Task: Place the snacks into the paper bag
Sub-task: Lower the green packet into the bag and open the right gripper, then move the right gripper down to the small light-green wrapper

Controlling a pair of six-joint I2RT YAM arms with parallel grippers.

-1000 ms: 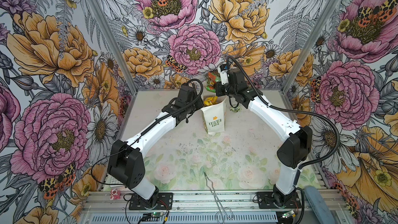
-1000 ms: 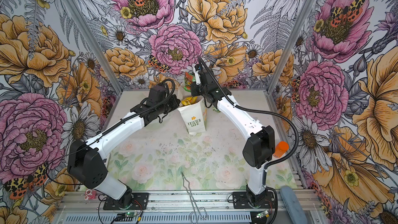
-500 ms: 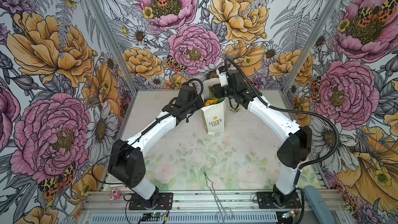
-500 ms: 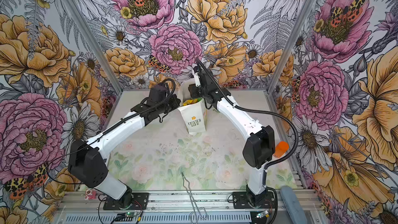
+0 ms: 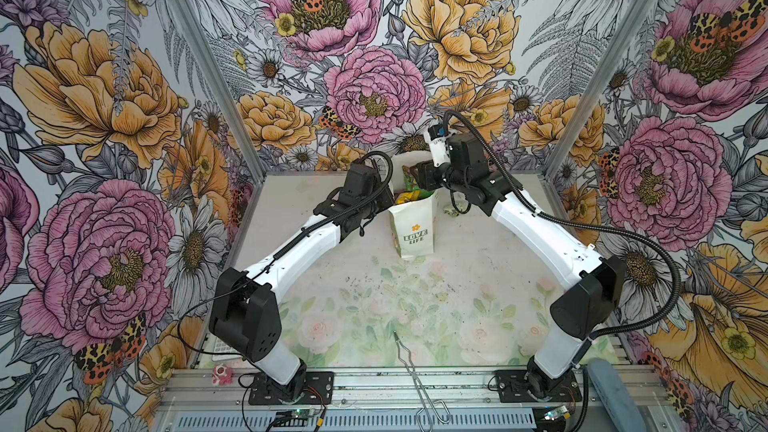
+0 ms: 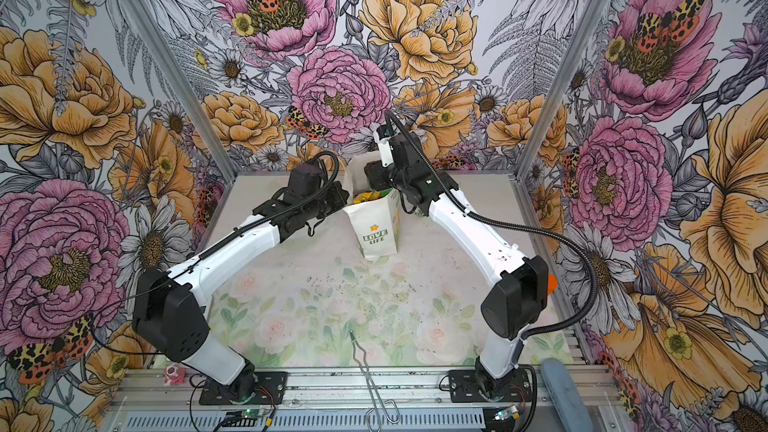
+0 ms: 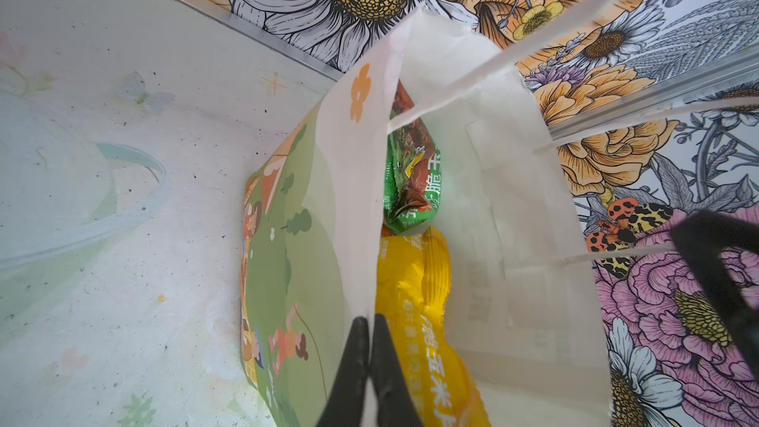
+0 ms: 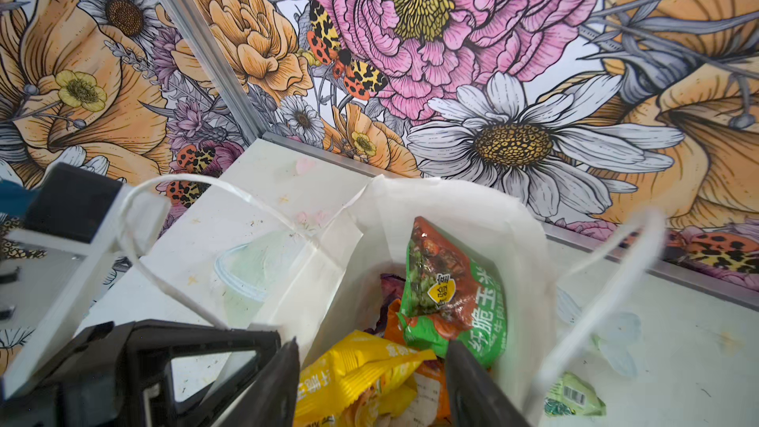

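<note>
The white paper bag (image 5: 413, 228) (image 6: 376, 224) printed "LOVE LIFE" stands upright near the back wall. My left gripper (image 7: 371, 322) is shut on the bag's side wall (image 7: 336, 199) at the rim. My right gripper (image 8: 371, 345) (image 5: 415, 172) hangs open over the bag mouth, holding nothing. Inside the bag lie snacks: a green-and-orange packet (image 8: 451, 293) (image 7: 410, 174) leaning on the far wall, a yellow packet (image 8: 357, 367) (image 7: 415, 289), and an orange one (image 8: 394, 322) and a purple one (image 8: 388, 285) underneath. A tiny green packet (image 8: 573, 396) (image 5: 451, 211) lies on the table beside the bag.
The bag's string handles (image 8: 205, 186) arch close to my right gripper. Metal tongs (image 5: 411, 363) (image 6: 365, 361) lie at the front edge. An orange bottle (image 6: 552, 283) shows behind the right arm's elbow. The back wall stands just behind the bag.
My right gripper came down over the bag mouth with the green-and-orange packet and opened. The packet now rests inside the bag. The left gripper has kept its hold.
</note>
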